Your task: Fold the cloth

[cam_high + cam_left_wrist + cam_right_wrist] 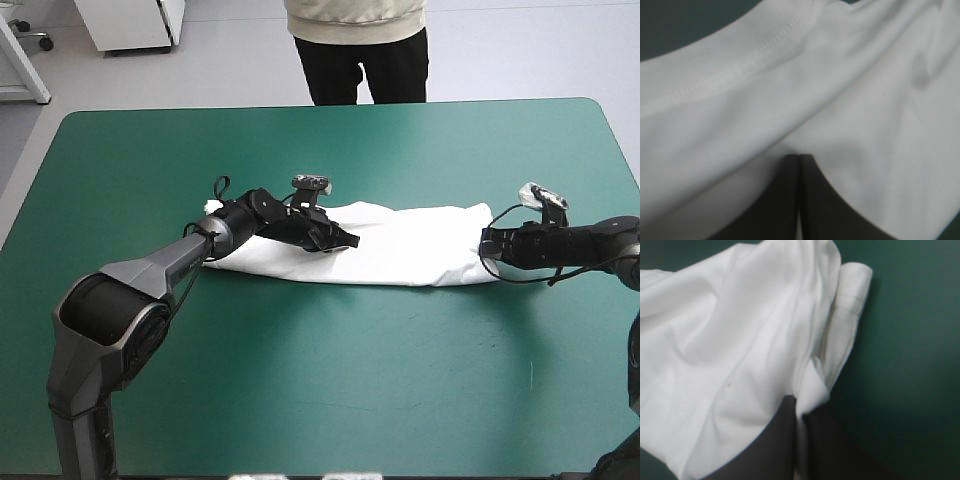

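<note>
T-shirt point(410, 250) lies as a long folded strip, right end gripped.
L gripper point(343, 240) resting on its top layer, left of centre. R gripper point(487, 243) pinches its right end. Teal-green table point(330, 390) bare all round it, widest on near side.

White T-shirt point(400, 245) looks soft matt cloth; teal-green cover point(300, 380) seemingly smooth, matt.

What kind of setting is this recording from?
Probably a robotics lab bench: a teal-green table cover, with the left gripper resting and right gripper shut on one white T-shirt.
</note>
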Tool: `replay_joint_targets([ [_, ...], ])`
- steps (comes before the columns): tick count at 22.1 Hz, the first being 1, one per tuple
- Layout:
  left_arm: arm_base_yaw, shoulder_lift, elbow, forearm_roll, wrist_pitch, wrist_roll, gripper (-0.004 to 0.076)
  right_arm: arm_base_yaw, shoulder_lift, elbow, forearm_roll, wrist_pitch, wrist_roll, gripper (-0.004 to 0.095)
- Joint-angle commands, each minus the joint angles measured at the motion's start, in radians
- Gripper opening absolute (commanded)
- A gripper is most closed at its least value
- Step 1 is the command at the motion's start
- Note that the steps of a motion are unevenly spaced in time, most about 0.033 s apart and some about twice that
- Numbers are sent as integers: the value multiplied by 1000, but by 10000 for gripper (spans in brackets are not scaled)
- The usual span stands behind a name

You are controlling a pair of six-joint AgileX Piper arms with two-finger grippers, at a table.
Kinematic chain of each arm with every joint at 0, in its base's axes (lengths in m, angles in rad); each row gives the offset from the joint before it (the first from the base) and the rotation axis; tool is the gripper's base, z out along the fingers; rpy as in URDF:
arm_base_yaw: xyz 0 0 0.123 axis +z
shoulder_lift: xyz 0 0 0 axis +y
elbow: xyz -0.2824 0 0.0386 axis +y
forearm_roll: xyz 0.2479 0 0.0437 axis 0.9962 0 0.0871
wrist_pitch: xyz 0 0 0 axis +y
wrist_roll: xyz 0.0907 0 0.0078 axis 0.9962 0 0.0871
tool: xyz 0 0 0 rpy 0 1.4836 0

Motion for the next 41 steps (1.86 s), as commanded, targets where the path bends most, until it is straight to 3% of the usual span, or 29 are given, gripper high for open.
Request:
replay_joint_targets([
  [1, -4, -64, -20, -1, -29, 7, -9, 10, -123, -52, 58, 70, -16, -12],
  [4, 2, -126, -43, 84, -54, -1, -9, 64, -162, -141, 42, 107, 44, -12],
  [6, 30, -212, -87, 252, -7, -91, -9, 147, -164, -239, -37, 124, 130, -12],
  [8, 88, -323, -162, 521, 115, -234, -9, 295, -160, -366, -171, 96, 249, -12],
  [12, 199, -525, -278, 818, 365, -345, -9, 552, -91, -612, -356, 62, 440, -12],
  [16, 239, -693, -297, 906, 436, -359, -9, 745, 96, -913, -480, 94, 565, -12],
  [27, 239, -759, -297, 980, 554, -384, -9, 922, 523, -1554, -569, 272, 697, -12],
  [32, 239, -757, -297, 978, 556, -384, -9, 959, 622, -1654, -567, 270, 711, -12],
  [34, 239, -755, -297, 978, 556, -388, -9, 960, 636, -1654, -505, 277, 670, 48],
  [36, 239, -755, -297, 978, 556, -392, -9, 960, 642, -1654, -419, 279, 616, 215],
  [38, 239, -755, -297, 978, 556, -395, -9, 960, 642, -1654, -258, 295, 516, 523],
  [39, 239, -755, -297, 978, 556, -395, -9, 960, 642, -1654, -220, 308, 489, 565],
  [41, 239, -755, -297, 978, 556, -395, -9, 960, 642, -1654, -169, 344, 442, 548],
])
